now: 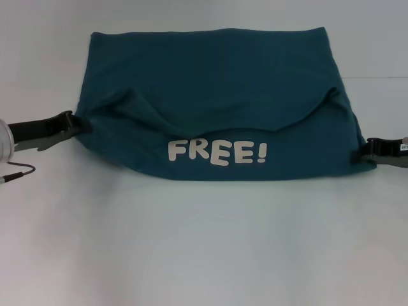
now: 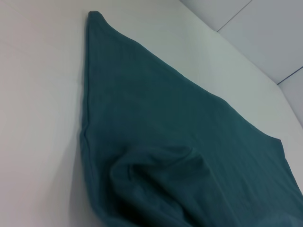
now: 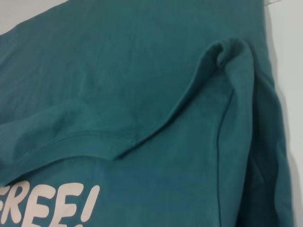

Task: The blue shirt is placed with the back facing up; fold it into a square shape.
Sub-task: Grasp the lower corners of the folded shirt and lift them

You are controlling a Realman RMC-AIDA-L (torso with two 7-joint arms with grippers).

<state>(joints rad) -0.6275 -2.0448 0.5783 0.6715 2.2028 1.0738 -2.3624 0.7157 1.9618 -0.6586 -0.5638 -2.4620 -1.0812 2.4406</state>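
Your blue shirt (image 1: 217, 102) lies mid-counter, collar end folded up so "FREE!" (image 1: 217, 152) shows. Left gripper (image 1: 81, 124) and right gripper (image 1: 364, 151) sit at its side edges; the left one pinches cloth; whether the right one's fingers do, you cannot tell.

Blue shirt (image 1: 217, 89) lies partly folded, "FREE!" showing

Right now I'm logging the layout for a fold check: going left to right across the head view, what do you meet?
left gripper at the shirt's edge → blue shirt with its white FREE! lettering → right gripper at the opposite edge.
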